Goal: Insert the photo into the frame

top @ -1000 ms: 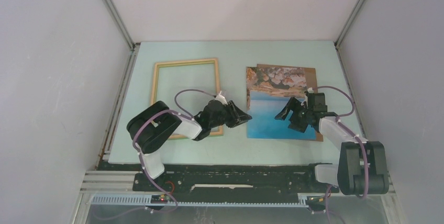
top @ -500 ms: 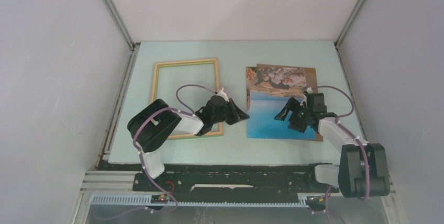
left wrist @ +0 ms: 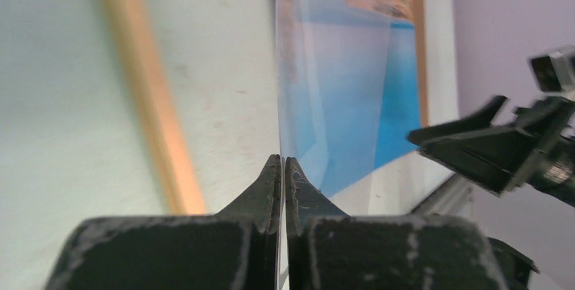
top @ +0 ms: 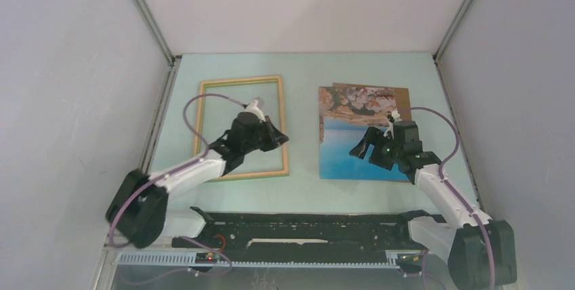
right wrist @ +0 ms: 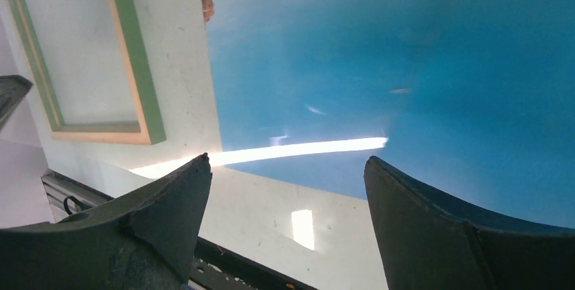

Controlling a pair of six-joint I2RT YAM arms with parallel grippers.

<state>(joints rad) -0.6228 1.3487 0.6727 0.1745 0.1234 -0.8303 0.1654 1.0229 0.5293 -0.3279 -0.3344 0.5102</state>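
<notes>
Jaws — left shut near frame; right wide above photo.

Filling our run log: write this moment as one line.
left gripper: shut, near frame rail | right gripper: open, above photo | photo: not in frame

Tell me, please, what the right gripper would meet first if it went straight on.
Probably the photo, near its front edge; depth is unclear, so the right gripper might touch the table instead.
</notes>
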